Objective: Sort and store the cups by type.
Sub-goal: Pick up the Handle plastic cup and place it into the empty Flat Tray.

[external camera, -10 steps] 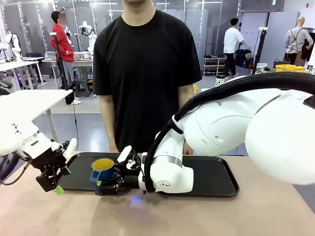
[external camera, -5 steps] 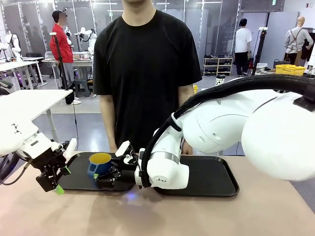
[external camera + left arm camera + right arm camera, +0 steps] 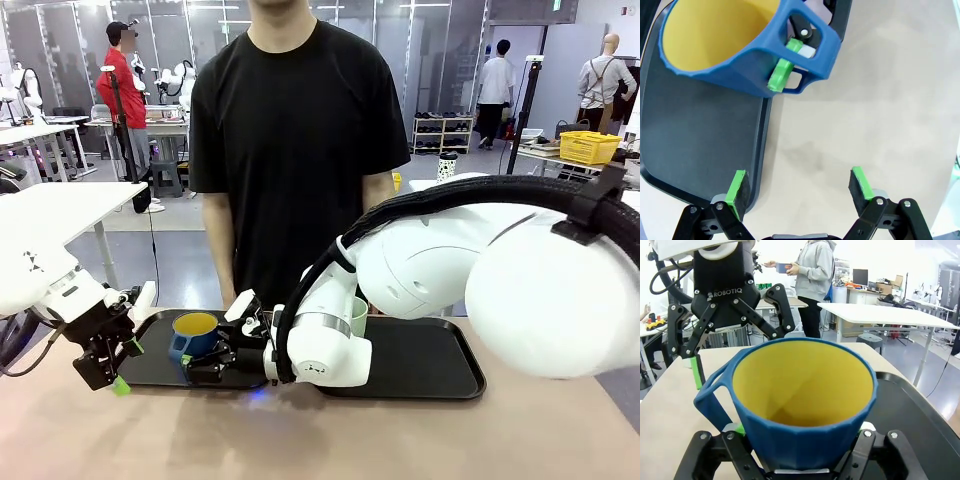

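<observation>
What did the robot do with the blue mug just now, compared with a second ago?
The right end effector, shut on the dark-blue mug, carried it leftward and a little farther back over the black tray. Behind that arm a pale-green tumbler has come into sight. The left end effector stayed open beside the tray; the person stayed standing.

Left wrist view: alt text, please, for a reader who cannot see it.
The open left gripper hangs over the black tray's edge and the beige table. Ahead, the right gripper's green fingers grip the dark-blue mug at its handle.
</observation>
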`<state>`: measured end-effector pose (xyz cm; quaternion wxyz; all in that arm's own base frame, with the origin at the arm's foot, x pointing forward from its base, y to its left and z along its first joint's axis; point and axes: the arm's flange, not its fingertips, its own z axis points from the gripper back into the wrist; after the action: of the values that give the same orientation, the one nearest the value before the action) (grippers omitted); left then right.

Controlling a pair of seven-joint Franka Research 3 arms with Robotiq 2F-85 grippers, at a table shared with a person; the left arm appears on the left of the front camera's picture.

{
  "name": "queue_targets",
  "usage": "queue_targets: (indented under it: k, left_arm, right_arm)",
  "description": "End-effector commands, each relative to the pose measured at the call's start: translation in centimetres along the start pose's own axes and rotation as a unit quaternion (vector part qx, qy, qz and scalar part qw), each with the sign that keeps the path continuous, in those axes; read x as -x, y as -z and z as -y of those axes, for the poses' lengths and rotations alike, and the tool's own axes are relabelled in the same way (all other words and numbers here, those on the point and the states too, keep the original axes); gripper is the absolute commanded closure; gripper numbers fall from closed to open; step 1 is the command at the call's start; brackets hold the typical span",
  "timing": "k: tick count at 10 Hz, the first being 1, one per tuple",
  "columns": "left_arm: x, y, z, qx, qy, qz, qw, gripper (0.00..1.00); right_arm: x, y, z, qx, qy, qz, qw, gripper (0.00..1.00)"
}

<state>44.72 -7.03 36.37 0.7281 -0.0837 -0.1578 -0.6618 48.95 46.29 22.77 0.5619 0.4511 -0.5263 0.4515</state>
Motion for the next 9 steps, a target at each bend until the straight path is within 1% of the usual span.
queue_targets:
  k: [1,4,6,9]
  left_arm:
    - [0.0,0.0,-0.2,-0.002,-0.001,0.003,1.0,0.0]
    - [0.0,0.0,-0.2,-0.002,-0.001,0.003,1.0,0.0]
    - [0.0,0.0,-0.2,-0.002,-0.001,0.003,1.0,0.0]
    - [0.0,0.0,-0.2,-0.002,-0.001,0.003,1.0,0.0]
  right_arm:
    - [0.6,1.1,0.0,0.023,-0.017,0.003,1.0,0.28]
    - [1.1,1.0,0.4,0.05,-0.021,-0.002,0.999,0.28]
    - [1.6,0.9,0.7,0.069,-0.019,-0.017,0.997,0.28]
    - [2.4,0.8,0.8,0.079,-0.014,-0.029,0.996,0.28]
